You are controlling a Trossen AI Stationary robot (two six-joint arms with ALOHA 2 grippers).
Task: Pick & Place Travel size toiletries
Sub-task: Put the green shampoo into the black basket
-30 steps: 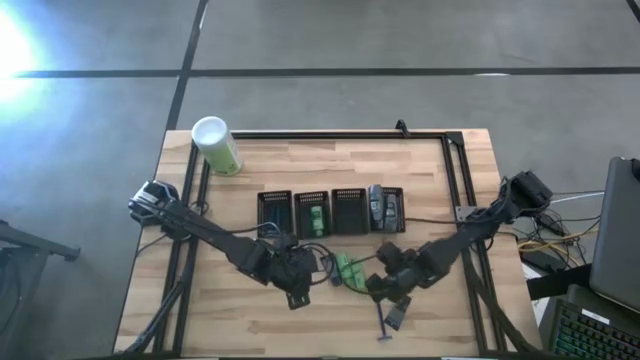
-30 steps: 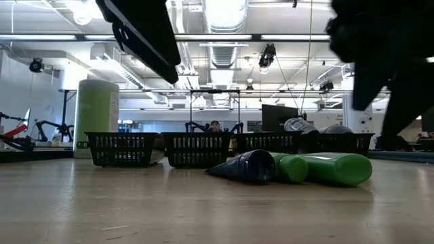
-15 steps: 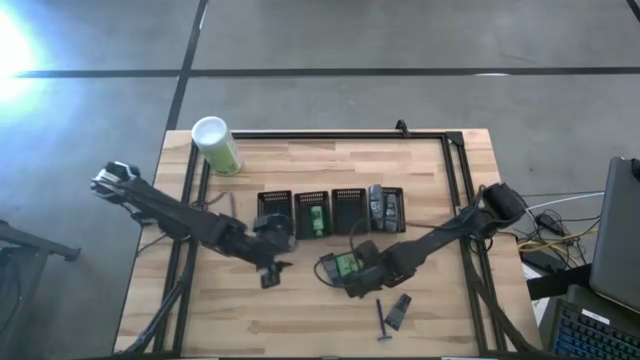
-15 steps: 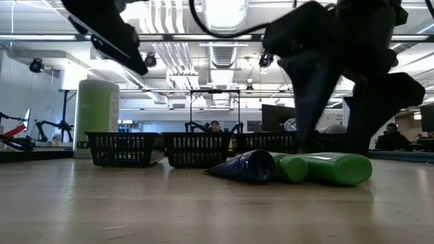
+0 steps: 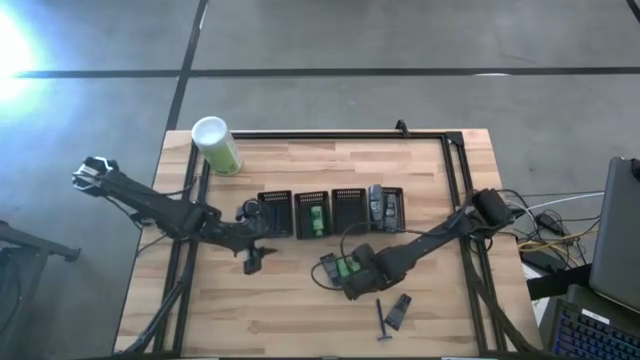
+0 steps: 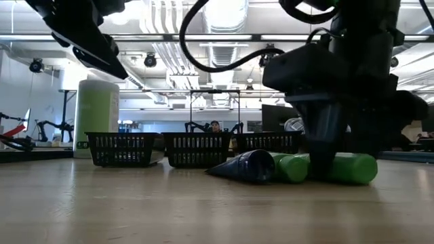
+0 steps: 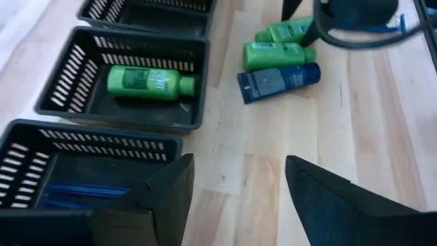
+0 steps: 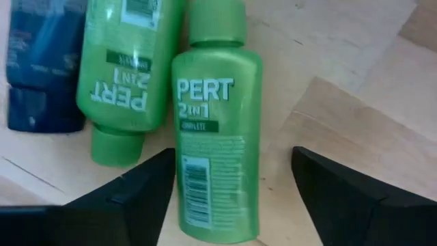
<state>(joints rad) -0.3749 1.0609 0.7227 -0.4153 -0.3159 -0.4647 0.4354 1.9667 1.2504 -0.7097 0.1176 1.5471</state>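
Two green bottles (image 8: pixel 215 137) (image 8: pixel 130 61) and a dark blue tube (image 8: pixel 37 61) lie side by side on the wooden table. My right gripper (image 8: pixel 233 154) points down over them, open, with one finger on each side of the nearer green bottle (image 5: pixel 347 268); whether a finger touches it I cannot tell. My left gripper (image 5: pixel 252 264) hangs open and empty above the table, in front of the black trays. One tray (image 7: pixel 61 82) holds a green bottle (image 7: pixel 150 82). A thin razor (image 5: pixel 381 320) and a dark packet (image 5: pixel 399 310) lie near the front edge.
Several black mesh trays (image 5: pixel 275 212) stand in a row mid-table; the rightmost (image 5: pixel 385 208) holds grey tubes. A tall green canister with a white cap (image 5: pixel 216 145) stands at the far left. A black frame (image 5: pixel 340 134) runs along the table's edges.
My left gripper has drawn back toward the table's left edge and a little toward the far edge, away from the loose items, still open. My right gripper has gone left and down over the green bottles, its fingers now reaching down beside one of them.
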